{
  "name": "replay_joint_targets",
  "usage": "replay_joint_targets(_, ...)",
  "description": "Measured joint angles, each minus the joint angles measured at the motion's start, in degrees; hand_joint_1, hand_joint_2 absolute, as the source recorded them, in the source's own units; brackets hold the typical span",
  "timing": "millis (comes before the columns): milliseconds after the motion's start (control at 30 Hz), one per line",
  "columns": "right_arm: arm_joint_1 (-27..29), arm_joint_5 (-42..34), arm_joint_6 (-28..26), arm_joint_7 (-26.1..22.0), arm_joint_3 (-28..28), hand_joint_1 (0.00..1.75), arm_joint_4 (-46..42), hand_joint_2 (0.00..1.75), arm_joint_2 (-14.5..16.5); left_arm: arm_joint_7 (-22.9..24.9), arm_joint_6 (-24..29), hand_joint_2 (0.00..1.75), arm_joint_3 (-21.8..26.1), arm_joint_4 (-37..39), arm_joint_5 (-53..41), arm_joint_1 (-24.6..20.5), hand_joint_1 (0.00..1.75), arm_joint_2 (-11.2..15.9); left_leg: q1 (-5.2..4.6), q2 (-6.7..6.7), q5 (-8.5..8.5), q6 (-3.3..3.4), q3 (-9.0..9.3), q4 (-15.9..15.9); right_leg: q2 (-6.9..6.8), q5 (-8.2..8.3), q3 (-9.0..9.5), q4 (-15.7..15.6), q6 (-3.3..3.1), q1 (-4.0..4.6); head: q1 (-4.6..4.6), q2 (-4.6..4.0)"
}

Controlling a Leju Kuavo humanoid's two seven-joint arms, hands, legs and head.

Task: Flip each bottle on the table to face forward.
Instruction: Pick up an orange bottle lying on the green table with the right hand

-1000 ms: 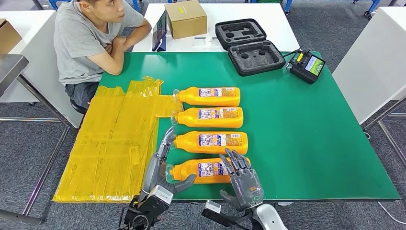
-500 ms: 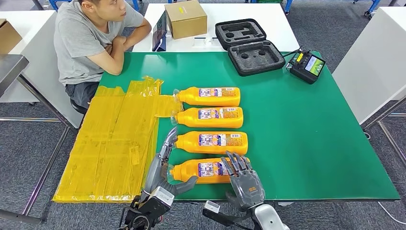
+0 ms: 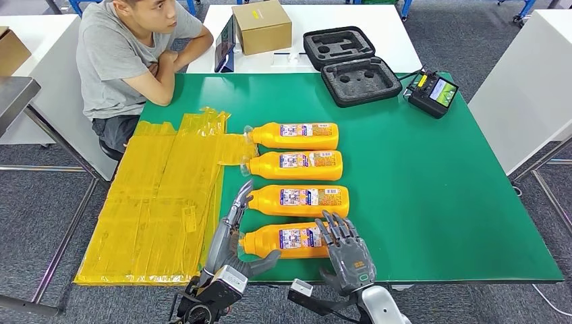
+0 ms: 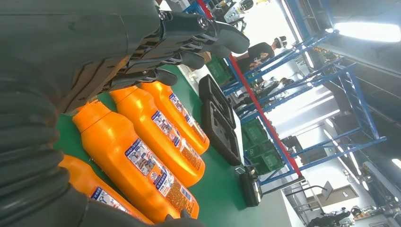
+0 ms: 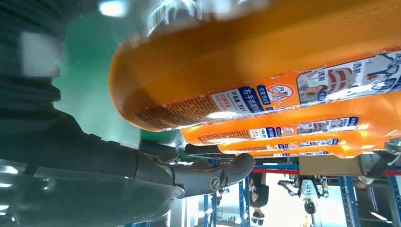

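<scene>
Four orange bottles lie in a row on the green table [image 3: 432,196], caps pointing left, labels up. The nearest bottle [image 3: 287,241] lies between my hands. My left hand [image 3: 229,236] is at its cap end. The straight fingers [image 3: 239,202] reach past the cap toward the third bottle [image 3: 297,200], and the thumb [image 3: 260,261] lies in front of the neck. My right hand [image 3: 347,253] has its spread fingers over the bottle's base end. In the right wrist view the nearest bottle [image 5: 246,56] is close above the thumb [image 5: 208,175], with a gap between them. The left wrist view shows the third bottle [image 4: 137,165] beyond the fingers [image 4: 189,33].
A yellow plastic sheet [image 3: 162,196] covers the table's left end. A seated person [image 3: 128,54] leans on the far left corner. At the back stand a black foam case [image 3: 351,64], a controller [image 3: 432,91] and a cardboard box [image 3: 262,25].
Both hands have crept slightly to the right. The left fingers now reach the third bottle's cap, and the right fingers lie slightly further right over the nearest bottle's base. The bottles have not moved.
</scene>
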Motion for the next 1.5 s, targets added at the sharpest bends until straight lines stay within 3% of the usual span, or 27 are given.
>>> replay_joint_targets(333,-2.1,6.28,0.1,2.98,-0.01,0.0,2.44,1.75,-0.24,0.0,0.2,1.75,-0.12,0.0,0.07,0.01,0.0,0.07,0.0,0.0,0.0,0.0,0.0,0.0,0.0,0.0,0.0,0.0,0.0,0.0,0.0,0.0)
replay_joint_targets(800,-5.99,3.62,1.7,1.02,-0.44,0.0,6.32,1.75,-0.23,0.0,0.0,1.75,-0.1,0.0,-0.17,0.01,0.0,0.07,0.0,0.01,0.01,0.01,0.03,0.0,0.01,0.01,0.01,0.0,0.01,0.0,0.0,0.0)
replay_joint_targets(1367,-6.83,3.62,1.7,0.97,-0.44,0.0,7.62,1.75,-0.21,-0.01,0.0,1.75,-0.1,0.0,-0.17,0.0,0.0,0.07,0.0,0.01,0.01,0.01,0.09,0.0,0.02,0.03,0.07,0.0,0.03,0.0,0.0,0.0)
replay_joint_targets(1500,-6.96,3.72,2.02,0.93,-0.44,1.38,7.93,1.75,-0.09,-0.01,-0.01,1.75,-0.1,-0.02,-0.16,0.02,0.0,0.07,0.0,0.01,0.01,0.01,0.09,0.0,0.02,0.04,0.07,0.0,0.05,0.0,0.0,0.0)
